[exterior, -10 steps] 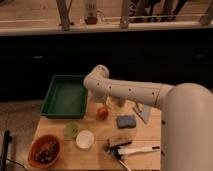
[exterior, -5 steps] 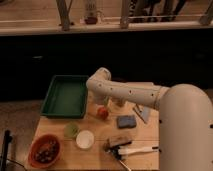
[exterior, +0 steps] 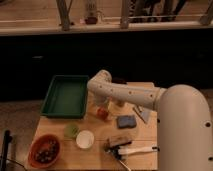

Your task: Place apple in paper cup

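The apple [exterior: 102,114] is a small red-orange fruit on the wooden table [exterior: 145,134], just right of the green tray. My gripper [exterior: 101,106] hangs from the white arm's wrist straight above the apple and hides its top. The paper cup [exterior: 85,139] is a small white round cup standing upright nearer the table's front, left of and below the apple, apart from the gripper.
A green tray [exterior: 65,95] sits at the back left. An orange bowl [exterior: 45,151] with dark contents is at the front left, a small green item [exterior: 71,131] beside the cup. A blue sponge [exterior: 126,121] and a white-handled brush [exterior: 132,149] lie right of the apple.
The arm's bend has shifted slightly right and down, bringing the wrist lower over the apple. The apple and cup have not moved.
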`<state>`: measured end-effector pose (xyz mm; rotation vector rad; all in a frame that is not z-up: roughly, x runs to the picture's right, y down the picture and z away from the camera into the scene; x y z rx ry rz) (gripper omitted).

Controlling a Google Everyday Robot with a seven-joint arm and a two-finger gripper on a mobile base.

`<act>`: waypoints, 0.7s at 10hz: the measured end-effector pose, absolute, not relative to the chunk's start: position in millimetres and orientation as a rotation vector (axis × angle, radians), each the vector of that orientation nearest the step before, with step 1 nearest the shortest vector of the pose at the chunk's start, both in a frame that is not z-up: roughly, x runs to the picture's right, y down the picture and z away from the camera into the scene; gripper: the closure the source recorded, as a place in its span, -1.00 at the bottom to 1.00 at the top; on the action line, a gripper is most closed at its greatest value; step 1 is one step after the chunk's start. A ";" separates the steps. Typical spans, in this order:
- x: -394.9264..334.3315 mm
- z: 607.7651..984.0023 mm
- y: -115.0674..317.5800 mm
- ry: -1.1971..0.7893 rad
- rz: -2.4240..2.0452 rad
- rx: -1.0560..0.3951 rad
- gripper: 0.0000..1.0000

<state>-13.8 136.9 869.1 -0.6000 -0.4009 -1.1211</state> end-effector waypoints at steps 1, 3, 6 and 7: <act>-12.3 870.4 138.7 -0.406 -1.117 -0.603 -0.55; -10.5 872.3 140.6 -0.410 -1.111 -0.606 -0.23; -8.2 874.6 141.7 -0.420 -1.103 -0.605 0.37; -7.9 875.2 141.5 -0.423 -1.102 -0.603 0.53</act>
